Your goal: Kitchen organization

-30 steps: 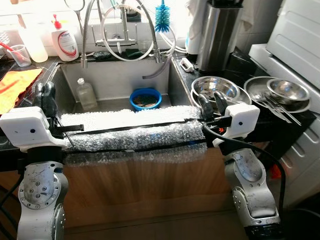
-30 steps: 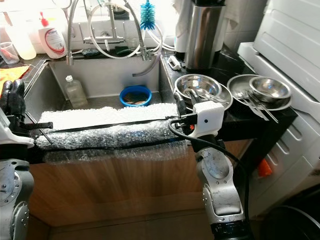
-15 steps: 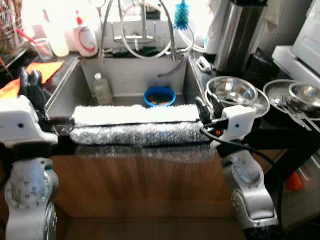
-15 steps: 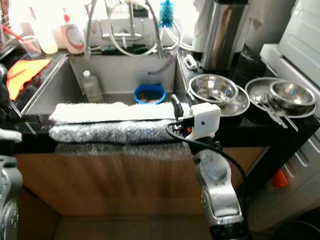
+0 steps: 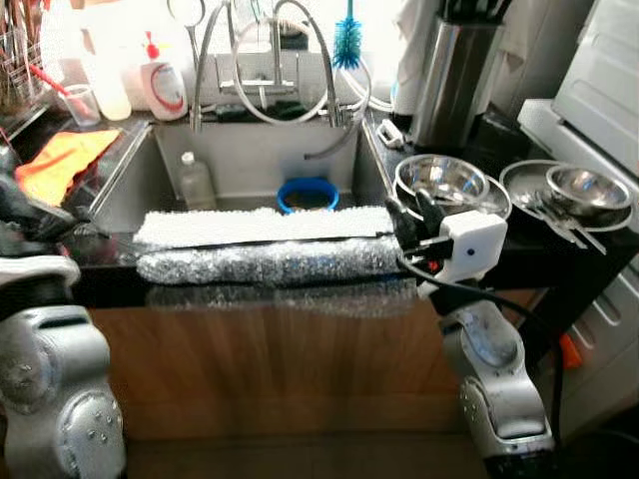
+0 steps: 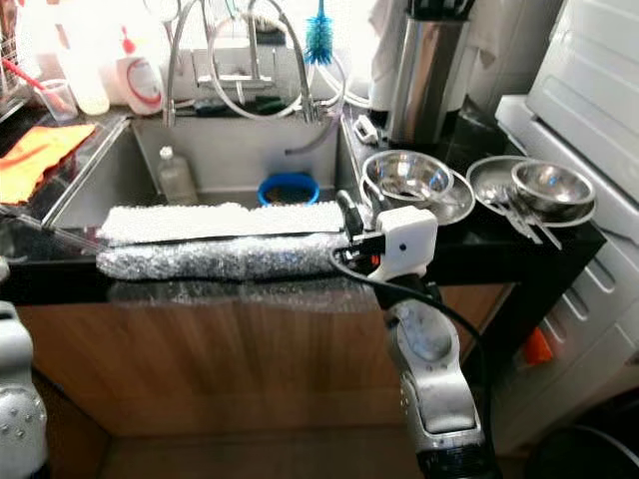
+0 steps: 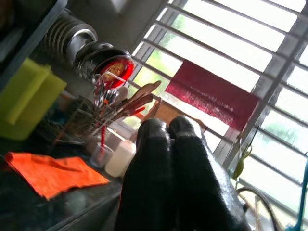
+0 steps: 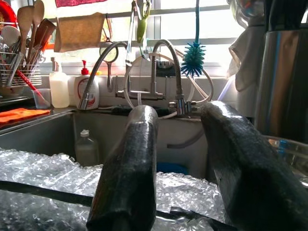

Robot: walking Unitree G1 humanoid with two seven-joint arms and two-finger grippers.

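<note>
A steel sink (image 5: pixel 140 165) lies in front of me, with a long strip of bubble wrap (image 5: pixel 265 261) along its front edge. Inside the sink are a blue bowl (image 5: pixel 308 194) and a clear bottle (image 5: pixel 195 178). My right gripper (image 5: pixel 411 212) stands at the wrap's right end, open. Its fingers (image 8: pixel 130 159) straddle nothing, with the wrap just below them. My left gripper (image 5: pixel 30 215) is out past the sink's left front corner, over the dark counter. Its fingers (image 7: pixel 192 178) are pressed together with nothing between them.
Two steel bowls on plates (image 5: pixel 444 180) (image 5: pixel 587 188) with cutlery sit on the right counter, behind them a tall steel canister (image 5: pixel 454 70). An orange cloth (image 5: pixel 55 160), a soap bottle (image 5: pixel 165 85) and a utensil rack (image 7: pixel 103 110) are at the left. The faucet (image 5: pixel 270 60) arches over the sink.
The camera has shifted. My left arm has swung outward to the left, away from the wrap's left end. The right gripper keeps its place at the wrap's right end.
</note>
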